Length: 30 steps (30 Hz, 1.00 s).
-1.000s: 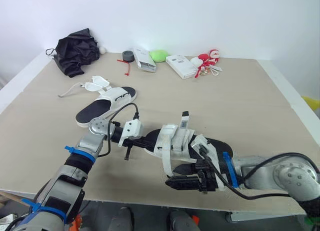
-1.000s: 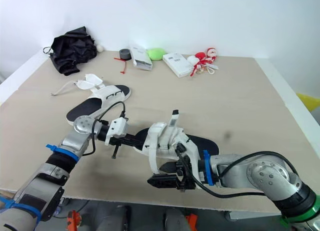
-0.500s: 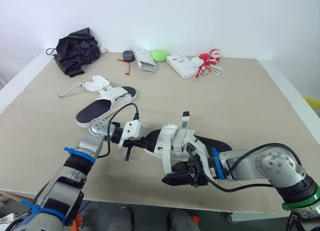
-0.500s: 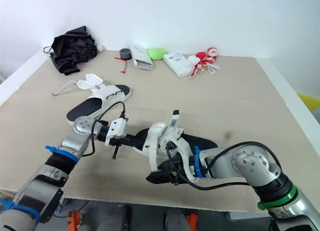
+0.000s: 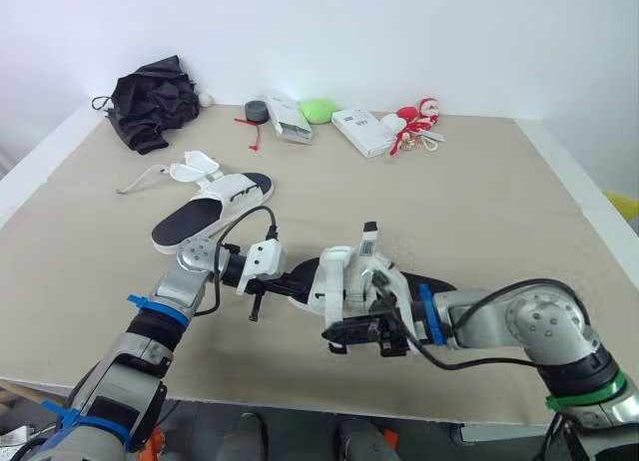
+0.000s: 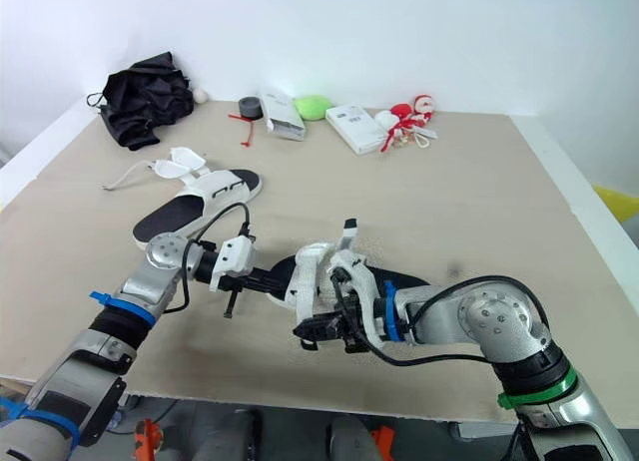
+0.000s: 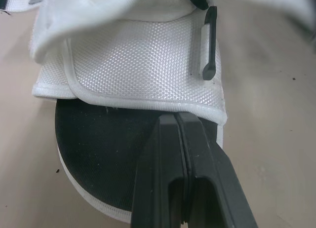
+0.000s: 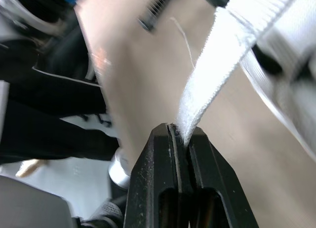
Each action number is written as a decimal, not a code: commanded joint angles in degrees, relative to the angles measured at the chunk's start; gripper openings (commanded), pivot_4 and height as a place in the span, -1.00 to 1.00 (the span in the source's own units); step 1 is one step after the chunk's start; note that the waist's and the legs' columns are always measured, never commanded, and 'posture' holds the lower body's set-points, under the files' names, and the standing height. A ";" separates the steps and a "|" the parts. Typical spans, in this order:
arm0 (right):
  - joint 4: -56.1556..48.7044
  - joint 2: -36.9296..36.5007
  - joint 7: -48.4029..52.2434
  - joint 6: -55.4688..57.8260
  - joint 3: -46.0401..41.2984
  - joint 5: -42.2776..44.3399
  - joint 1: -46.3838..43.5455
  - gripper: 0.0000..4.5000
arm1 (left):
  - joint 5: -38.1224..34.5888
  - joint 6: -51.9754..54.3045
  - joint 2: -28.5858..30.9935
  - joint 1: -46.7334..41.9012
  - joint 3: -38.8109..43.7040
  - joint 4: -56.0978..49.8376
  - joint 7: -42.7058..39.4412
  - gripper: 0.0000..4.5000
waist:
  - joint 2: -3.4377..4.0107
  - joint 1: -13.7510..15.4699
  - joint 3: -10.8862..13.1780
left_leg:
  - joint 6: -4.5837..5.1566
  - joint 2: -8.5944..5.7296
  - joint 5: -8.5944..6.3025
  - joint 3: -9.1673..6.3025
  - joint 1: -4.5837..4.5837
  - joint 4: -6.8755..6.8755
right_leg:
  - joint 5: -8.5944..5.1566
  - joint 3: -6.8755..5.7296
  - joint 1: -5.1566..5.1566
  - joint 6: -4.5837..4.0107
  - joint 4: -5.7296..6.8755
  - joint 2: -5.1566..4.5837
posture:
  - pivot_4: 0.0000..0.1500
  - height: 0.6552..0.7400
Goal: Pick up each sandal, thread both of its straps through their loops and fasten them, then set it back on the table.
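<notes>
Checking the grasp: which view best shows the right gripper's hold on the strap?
The right wrist view: the right gripper is shut on the end of the white strap. The eye views show it beside the sandal, the pinch too small to judge. The left wrist view shows the sandal's upper and sole.

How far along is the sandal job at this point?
Nothing looks finished yet. In hand: the left gripper rests shut and empty on the insole of the near sandal, and the right gripper pinches the end of one white strap. It is not fastened. Left: fastening both straps, then the second sandal farther back on the table. I cannot tell whether its straps are done.
</notes>
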 commanded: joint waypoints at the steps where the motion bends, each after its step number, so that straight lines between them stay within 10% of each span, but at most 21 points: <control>1: 1.46 0.35 -2.25 -0.74 -2.82 7.33 -3.04 -0.96 | 4.12 1.79 0.53 2.56 -3.23 2.43 -0.32 -1.00 | 0.00 0.02 0.00 | 0.00 0.00 0.00 -0.01 0.00 0.00 | 0.00 -0.01 0.00 0.00 0.00 0.00 | 1.00 0.95; 11: 25.20 7.18 -16.50 1.22 -1.44 8.90 -18.47 -0.96 | 4.36 1.33 -0.06 2.36 -3.36 3.12 -0.02 -1.00 | 0.08 0.07 0.03 | 0.03 0.00 0.01 0.02 -0.03 -0.02 | 0.01 -0.01 -0.03 -0.03 -0.01 -0.01 | 1.00 0.95; 30: 24.26 7.49 -24.21 4.55 -0.96 17.25 -11.38 -0.96 | 4.31 1.72 0.83 3.88 -2.94 1.53 0.23 -1.00 | 0.17 -0.03 -0.03 | 0.11 0.00 -0.03 -0.02 -0.07 -0.12 | 0.01 -0.10 -0.07 0.10 0.00 -0.03 | 1.00 0.95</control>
